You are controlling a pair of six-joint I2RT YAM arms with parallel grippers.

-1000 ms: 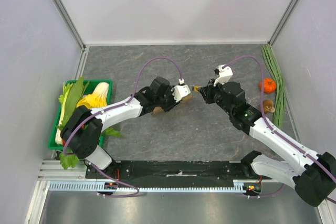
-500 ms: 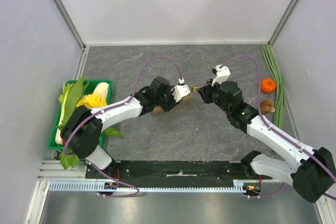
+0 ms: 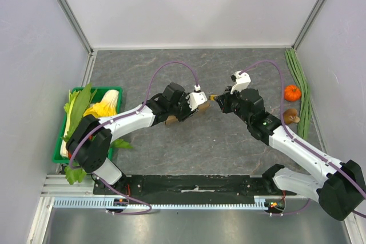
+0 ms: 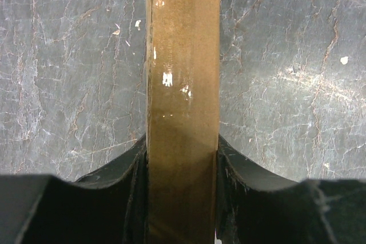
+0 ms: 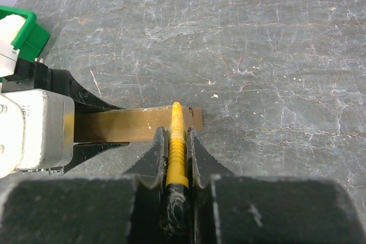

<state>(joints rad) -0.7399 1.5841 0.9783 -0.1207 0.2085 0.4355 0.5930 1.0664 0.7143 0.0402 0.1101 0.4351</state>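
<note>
Grey stone tabletop (image 3: 229, 141) below. Grips brown cardboard strip (image 4: 183, 84) in left gripper (image 4: 182, 150); clamps yellow ridged stick (image 5: 175, 115) in right gripper (image 5: 174, 135), close to strip.

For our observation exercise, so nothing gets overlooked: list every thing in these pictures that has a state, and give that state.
left gripper, shut on the brown strip.
right gripper, shut on the yellow ridged rod.
brown strip, gripped around its middle, one end by the rod's tip.
green basket, full of leafy vegetables.
orange fruit, lying free beside the green stalks.
</note>
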